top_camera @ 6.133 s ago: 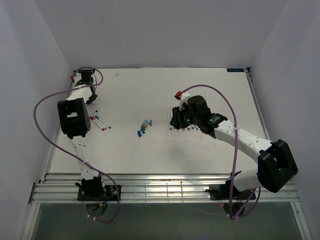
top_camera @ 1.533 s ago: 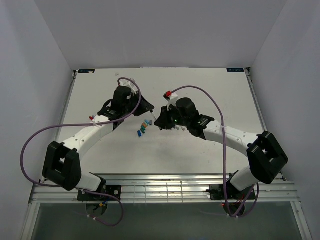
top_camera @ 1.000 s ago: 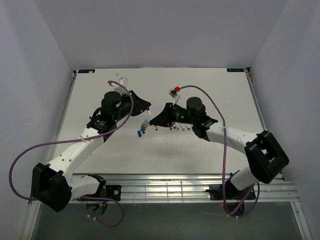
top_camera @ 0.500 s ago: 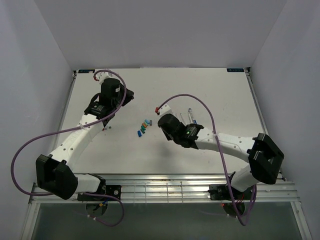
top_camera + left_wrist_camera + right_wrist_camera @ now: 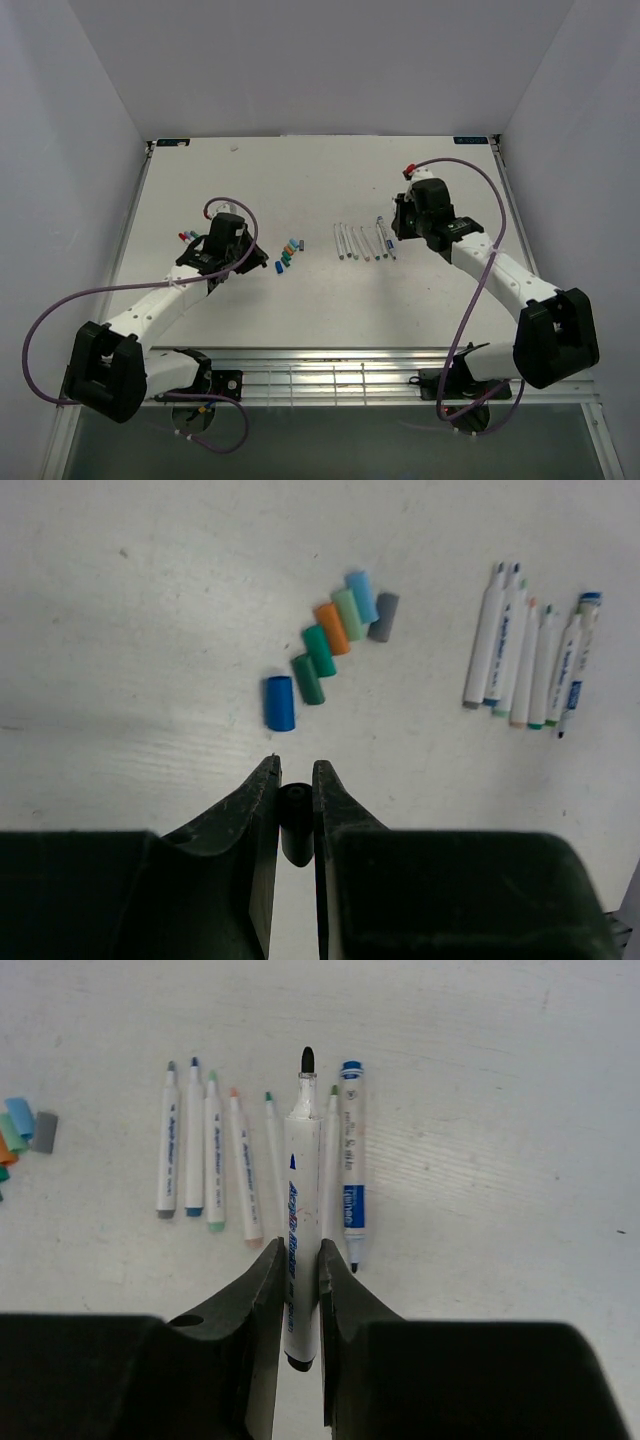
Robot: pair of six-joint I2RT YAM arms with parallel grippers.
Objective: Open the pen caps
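Your left gripper [image 5: 293,777] is clamped on a small black cap [image 5: 295,822]. It sits just short of the loose pen caps [image 5: 331,630], which are blue, two greens, orange, pale green, light blue and grey, in a diagonal row on the table [image 5: 120,600]. Your right gripper [image 5: 297,1257] is pinching a white pen [image 5: 303,1160] with its black tip bare. In that wrist view the other uncapped pens [image 5: 214,1155] lie side by side on either side of it.
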